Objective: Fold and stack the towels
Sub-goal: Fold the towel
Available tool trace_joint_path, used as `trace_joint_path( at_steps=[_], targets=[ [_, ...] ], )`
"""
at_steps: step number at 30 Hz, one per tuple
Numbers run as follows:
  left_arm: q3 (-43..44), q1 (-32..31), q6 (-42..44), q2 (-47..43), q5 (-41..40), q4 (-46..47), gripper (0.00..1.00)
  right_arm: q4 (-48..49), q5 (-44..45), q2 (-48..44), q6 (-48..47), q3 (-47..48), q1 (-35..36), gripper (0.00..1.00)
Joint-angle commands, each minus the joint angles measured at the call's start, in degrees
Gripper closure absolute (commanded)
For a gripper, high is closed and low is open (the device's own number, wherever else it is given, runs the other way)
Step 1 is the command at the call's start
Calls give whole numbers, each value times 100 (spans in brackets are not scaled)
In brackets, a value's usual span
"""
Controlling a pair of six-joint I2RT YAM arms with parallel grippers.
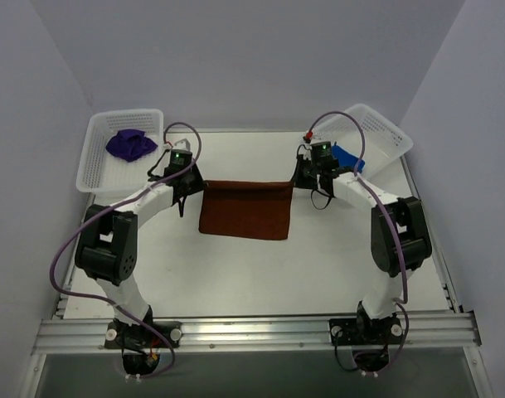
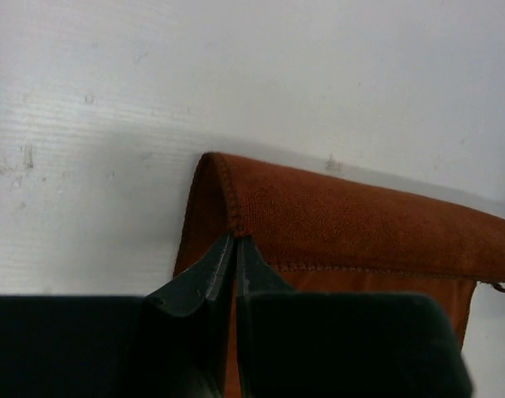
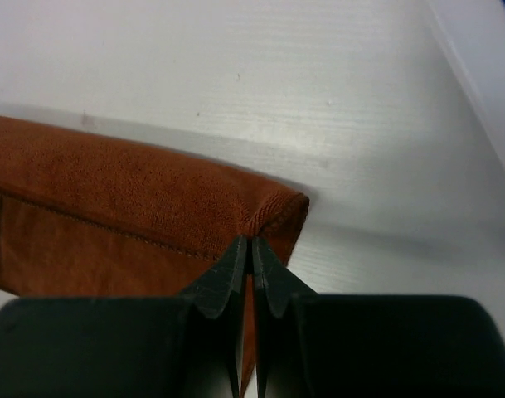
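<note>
Bases of left arm [image 1: 111, 249] and right arm [image 1: 397, 236] bolted side by side to the metal rail [image 1: 252, 332] along the near edge of the white surface [image 1: 252, 274]. Reached forward from there toward the far half, one on each side.

Held between them: a rust-brown towel [image 1: 245, 209], about midway between the left and right edges and nearer the far edge than the near one. Showed from above as a rough rectangle, far edge drawn straight from one wrist to the other. Looked to rest on the surface along its near part.

Pinched fast at the far left corner by the left jaws, tips pressed together with cloth between them. Doubled over at that pinch, with a stitched hem running off to the right in the left wrist view. Gripped the same way at the far right corner by the right jaws, fabric puckered where the tips met.

Beyond, at the far left corner of the surface: a white mesh basket [image 1: 99, 170] with a crumpled purple cloth [image 1: 130, 144] inside. At the far right corner: a second white basket [image 1: 385, 133], set at an angle to the edges. Contained a blue cloth [image 1: 348, 157], partly hidden behind the right wrist.
</note>
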Motion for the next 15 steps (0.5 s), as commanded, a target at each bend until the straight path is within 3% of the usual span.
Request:
trace_joint_path(
  at_steps=[1,15],
  targets=[
    [-286,59,82,-464,91,81,98,-1,-140,-656,-64,-374,58,100],
    [-1341,50,126,-1405,108,-217,98,43,352,-1905,490,-1992,735,100]
  ],
)
